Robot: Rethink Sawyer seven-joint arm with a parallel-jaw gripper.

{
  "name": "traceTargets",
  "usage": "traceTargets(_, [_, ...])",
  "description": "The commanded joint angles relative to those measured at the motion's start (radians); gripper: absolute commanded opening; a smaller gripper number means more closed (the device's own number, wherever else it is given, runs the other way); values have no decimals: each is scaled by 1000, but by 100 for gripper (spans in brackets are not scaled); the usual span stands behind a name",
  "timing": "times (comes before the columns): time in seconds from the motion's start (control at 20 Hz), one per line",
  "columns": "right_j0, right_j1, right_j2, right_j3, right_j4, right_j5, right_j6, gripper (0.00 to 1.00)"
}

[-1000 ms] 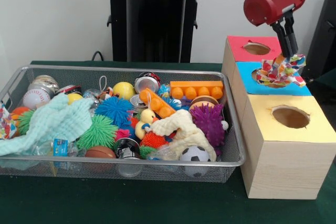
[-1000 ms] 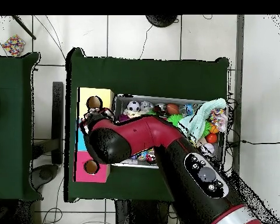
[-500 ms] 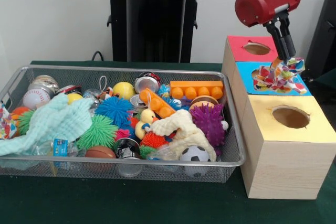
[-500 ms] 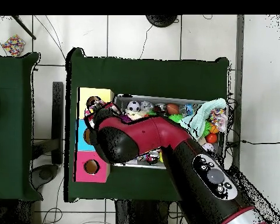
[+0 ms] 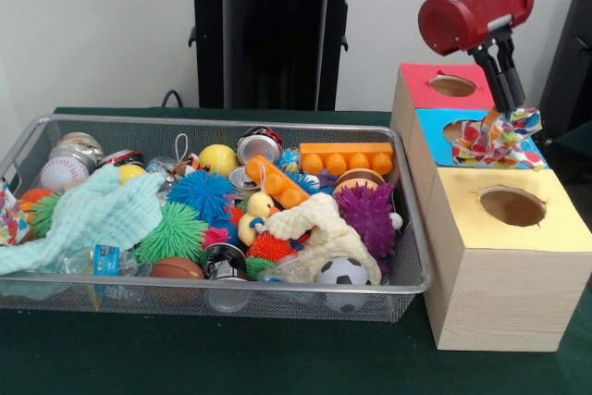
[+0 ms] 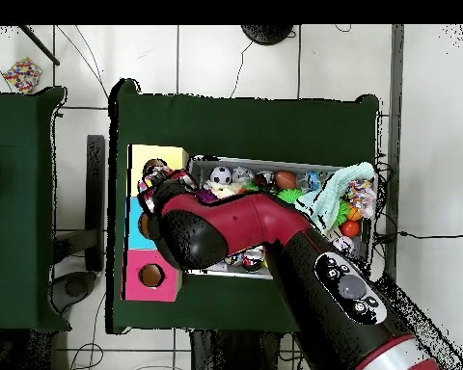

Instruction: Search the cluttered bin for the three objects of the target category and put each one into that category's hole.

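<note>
Shifting slightly toward the near edge of the blue-topped wooden box [image 5: 481, 150], the multicoloured patterned cloth [image 5: 499, 139] is draping beside the hole, pinched by the black two-fingered gripper [image 5: 509, 106]. Being soft, light and floppy, it is probably handling best bunched at its middle.

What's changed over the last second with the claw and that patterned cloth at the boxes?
The claw stayed shut on the patterned cloth and shifted a little, first left, then partly back, keeping the cloth draped over the hole of the blue box. The cloth's shape changed slightly; it has not dropped in. The wire bin and its contents look unchanged, as do the red box and yellow box.
</note>
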Motion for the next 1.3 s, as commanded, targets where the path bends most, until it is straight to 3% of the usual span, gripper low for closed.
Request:
traceTargets(0.05, [23, 67, -76, 5, -51, -36, 116, 0])
traceTargets(0.5, [39, 85, -93, 4, -62, -81, 126, 0])
traceTargets(1.15, [9, 54, -45, 58, -66, -211, 140, 0])
traceTargets(1.3, [12, 52, -50, 57, -64, -204, 131, 0])
